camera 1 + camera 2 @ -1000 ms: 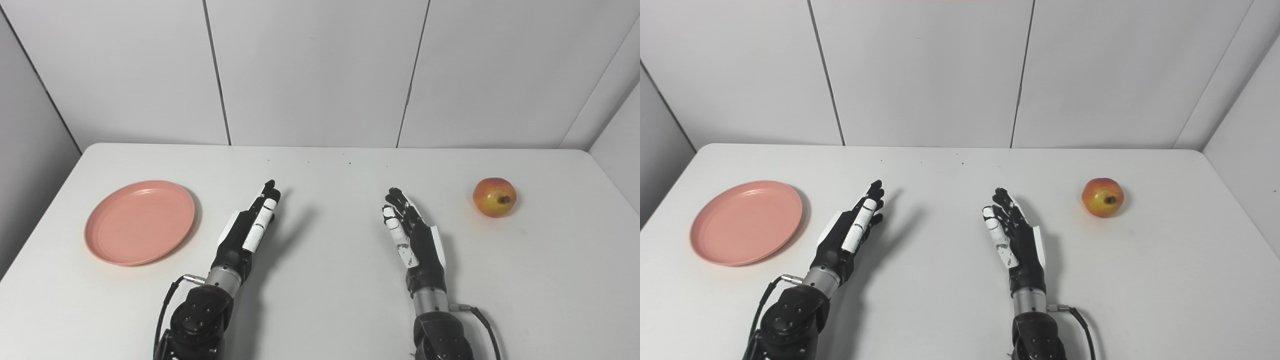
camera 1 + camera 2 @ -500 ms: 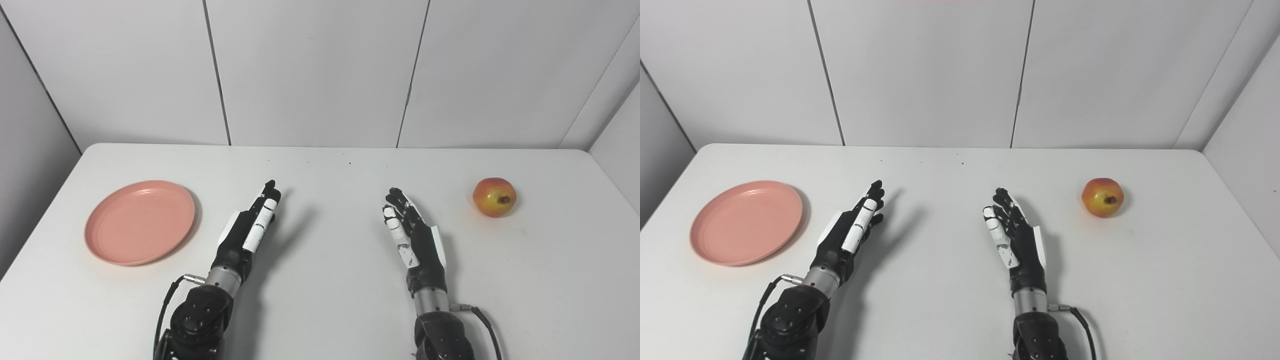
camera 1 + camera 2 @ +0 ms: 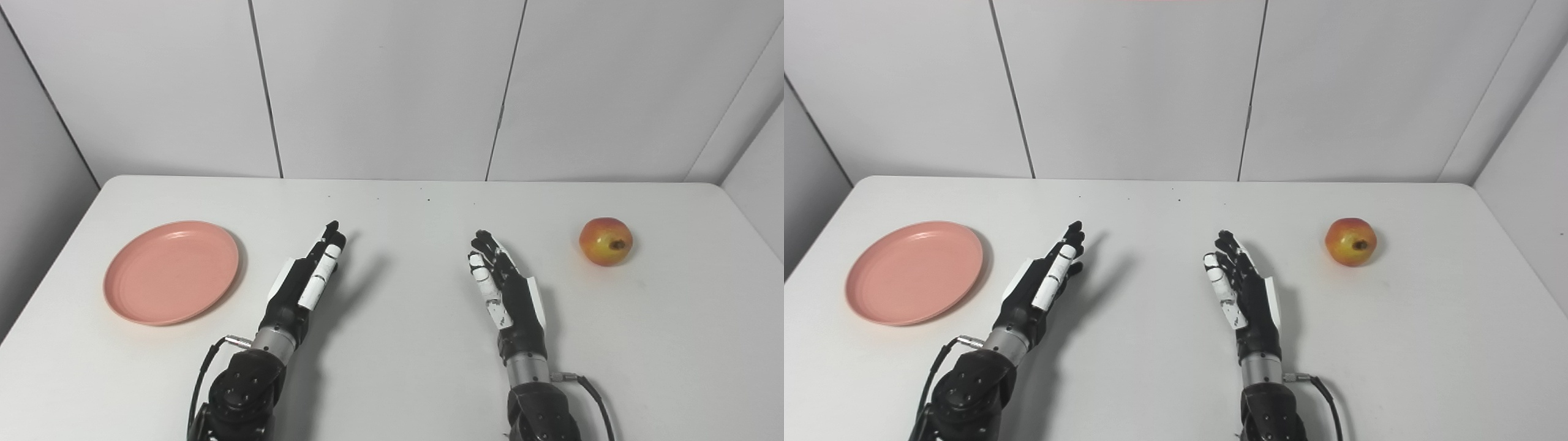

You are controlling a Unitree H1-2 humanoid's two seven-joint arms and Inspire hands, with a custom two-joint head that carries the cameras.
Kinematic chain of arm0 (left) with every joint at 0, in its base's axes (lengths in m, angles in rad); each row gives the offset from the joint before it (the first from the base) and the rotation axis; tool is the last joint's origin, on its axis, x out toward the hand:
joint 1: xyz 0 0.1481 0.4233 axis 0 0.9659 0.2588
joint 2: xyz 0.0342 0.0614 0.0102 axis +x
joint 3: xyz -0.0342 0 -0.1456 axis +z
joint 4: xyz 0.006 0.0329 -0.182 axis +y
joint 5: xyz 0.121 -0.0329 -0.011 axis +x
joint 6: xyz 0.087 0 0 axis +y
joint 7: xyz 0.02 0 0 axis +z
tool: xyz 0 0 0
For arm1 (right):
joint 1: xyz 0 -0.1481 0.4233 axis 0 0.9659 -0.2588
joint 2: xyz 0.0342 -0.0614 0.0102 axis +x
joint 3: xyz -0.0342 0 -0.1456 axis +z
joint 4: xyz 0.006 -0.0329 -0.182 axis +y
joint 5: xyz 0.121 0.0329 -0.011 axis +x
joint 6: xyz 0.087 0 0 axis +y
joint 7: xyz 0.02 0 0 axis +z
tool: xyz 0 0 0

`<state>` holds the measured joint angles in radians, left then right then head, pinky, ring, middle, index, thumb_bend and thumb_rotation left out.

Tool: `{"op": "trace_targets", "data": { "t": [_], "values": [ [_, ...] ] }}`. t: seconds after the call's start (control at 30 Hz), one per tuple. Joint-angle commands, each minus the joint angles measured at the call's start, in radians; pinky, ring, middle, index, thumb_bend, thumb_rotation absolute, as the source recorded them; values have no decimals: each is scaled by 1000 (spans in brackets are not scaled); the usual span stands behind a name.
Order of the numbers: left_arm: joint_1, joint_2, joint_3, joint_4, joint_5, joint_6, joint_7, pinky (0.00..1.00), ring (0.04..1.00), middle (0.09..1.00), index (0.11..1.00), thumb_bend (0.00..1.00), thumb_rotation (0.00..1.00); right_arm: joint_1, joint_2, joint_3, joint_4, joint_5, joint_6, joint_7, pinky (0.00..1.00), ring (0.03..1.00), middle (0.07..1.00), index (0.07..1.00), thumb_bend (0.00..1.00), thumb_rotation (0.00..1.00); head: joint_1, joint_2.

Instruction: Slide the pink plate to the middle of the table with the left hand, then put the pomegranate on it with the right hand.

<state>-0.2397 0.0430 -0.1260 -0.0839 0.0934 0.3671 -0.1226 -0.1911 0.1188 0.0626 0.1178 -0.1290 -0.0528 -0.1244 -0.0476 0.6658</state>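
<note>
A pink plate (image 3: 171,272) lies empty on the left side of the white table (image 3: 404,367). A red and yellow pomegranate (image 3: 605,241) sits on the table at the far right. My left hand (image 3: 306,278) is open with its fingers straight, just over the table, to the right of the plate and apart from it. My right hand (image 3: 505,288) is open with its fingers straight, left of the pomegranate and apart from it. Neither hand holds anything.
White wall panels (image 3: 380,86) close off the table at the back and on both sides. Cables (image 3: 205,367) run along both wrists near the table's front edge.
</note>
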Motion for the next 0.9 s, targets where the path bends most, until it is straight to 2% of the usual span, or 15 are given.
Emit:
{"op": "trace_targets", "data": {
  "t": [0.0,0.07,0.1,0.13,0.23,0.27,0.3,0.33,0.37,0.5,0.63,0.73,0.87],
  "values": [
    [-24,-1,-11,-1,6,-21,-2,948,990,1000,1000,497,1000,-16,2,1,-27,5,-11,5,846,854,871,867,543,835,8,-2],
    [-22,-5,-13,-2,9,-17,3,947,989,1000,1000,497,1000,-14,0,-2,-26,11,-15,7,849,854,871,868,554,837,61,-11],
    [-21,-8,-15,-5,13,-12,6,948,989,1000,1000,499,1000,-13,-1,-4,-26,14,-16,8,850,853,870,869,558,827,61,-11],
    [-21,-13,-19,-5,20,-7,12,948,988,1000,1000,500,1000,-12,-5,-6,-25,16,-19,8,849,851,869,870,557,823,104,-21],
    [-21,-26,-29,6,35,-19,28,942,983,1000,999,497,1000,-9,-19,-13,-15,27,-38,12,847,846,867,872,558,820,147,-34],
    [-22,-37,-29,18,34,-35,36,941,982,1000,999,496,1000,-7,-27,-15,-9,29,-47,14,848,846,867,873,561,822,181,-46],
    [-22,-44,-29,26,33,-47,41,940,985,1000,1000,482,1000,-7,-33,-16,-4,31,-54,15,849,845,866,873,559,831,181,-46],
    [-24,-51,-31,42,34,-70,47,940,988,1000,1000,477,1000,-6,-39,-19,1,38,-62,18,846,842,863,870,545,818,217,-59],
    [-25,-55,-33,53,36,-87,50,940,989,1000,1000,477,1000,-5,-43,-21,5,43,-68,20,846,841,862,870,543,814,217,-59],
    [-29,-70,-41,102,43,-156,62,934,986,1000,1000,485,1000,-5,-58,-35,23,84,-84,37,852,842,857,867,548,793,300,-88],
    [-35,-84,-41,141,36,-199,65,953,997,1000,1000,473,1000,-7,-71,-42,37,111,-103,56,851,833,851,868,539,777,347,-110],
    [-36,-93,-44,155,44,-209,72,961,997,1000,1000,482,1000,-8,-79,-47,49,132,-123,69,859,831,854,873,508,766,366,-121],
    [-38,-101,-51,174,51,-225,82,973,1000,1000,1000,485,1000,-11,-92,-52,78,144,-154,78,859,833,857,875,524,753,401,-143]
  ]
}}
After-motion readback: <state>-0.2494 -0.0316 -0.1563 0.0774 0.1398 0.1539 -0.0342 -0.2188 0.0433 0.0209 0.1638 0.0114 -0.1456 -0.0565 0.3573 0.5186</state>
